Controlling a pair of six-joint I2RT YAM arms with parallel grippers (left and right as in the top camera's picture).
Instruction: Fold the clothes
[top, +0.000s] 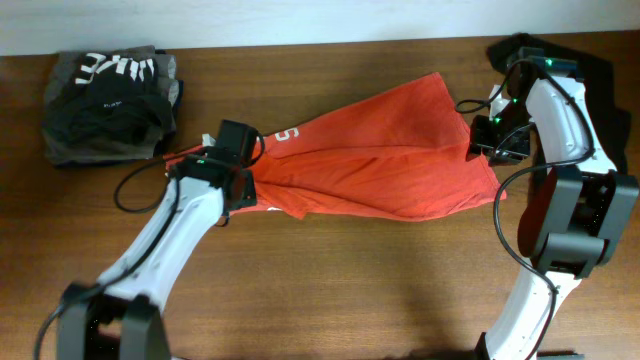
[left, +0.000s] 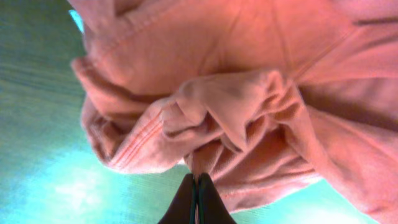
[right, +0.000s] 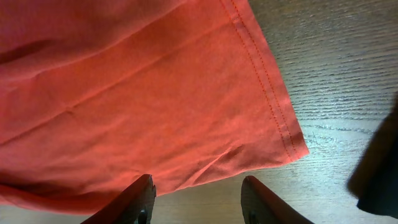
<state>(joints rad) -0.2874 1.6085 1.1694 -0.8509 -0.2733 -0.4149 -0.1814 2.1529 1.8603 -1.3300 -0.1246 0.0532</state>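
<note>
The clothes, a red-orange T-shirt with white lettering near its left end, lie stretched across the middle of the wooden table. My left gripper is at the shirt's bunched left end. In the left wrist view its dark fingers are pressed together with a fold of the gathered fabric pinched at their tips. My right gripper hovers at the shirt's right edge. In the right wrist view it stands open over the hem, near the stitched corner, holding nothing.
A pile of dark grey and black garments with white lettering sits at the back left. Dark cloth lies behind the right arm, and a dark edge shows at the right of the right wrist view. Bare wood lies in front.
</note>
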